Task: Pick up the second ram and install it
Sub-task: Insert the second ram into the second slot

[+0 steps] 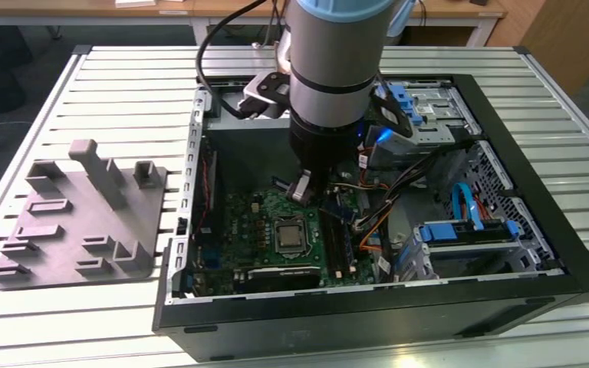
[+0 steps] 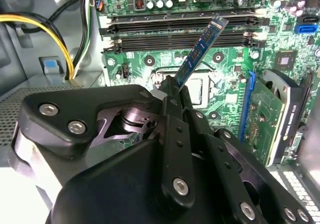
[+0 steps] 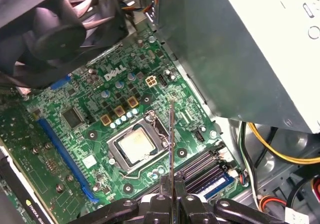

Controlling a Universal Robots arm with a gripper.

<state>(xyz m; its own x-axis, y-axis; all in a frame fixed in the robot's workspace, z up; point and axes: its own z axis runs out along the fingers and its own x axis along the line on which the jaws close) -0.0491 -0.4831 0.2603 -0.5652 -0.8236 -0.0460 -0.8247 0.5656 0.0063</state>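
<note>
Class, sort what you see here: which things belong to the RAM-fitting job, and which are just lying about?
In the job: tool, shut on the second ram; memory slots; green motherboard.
Lying about: grey fixture; yellow cables; blue drive cage.

Glossy green motherboard (image 2: 235, 72) with a dull silver metal chip (image 3: 134, 145) at its centre. Over it, the second ram (image 2: 202, 49) is a thin, shiny blue-green circuit-board strip, pinched in a gripper (image 2: 172, 88) of matt black metal with bright steel screws. Around the motherboard is a case (image 1: 376, 307) of black painted sheet metal. Farther out are a ribbed, satin aluminium table (image 1: 100, 84) and a matt grey plastic fixture (image 1: 80, 222).
</note>
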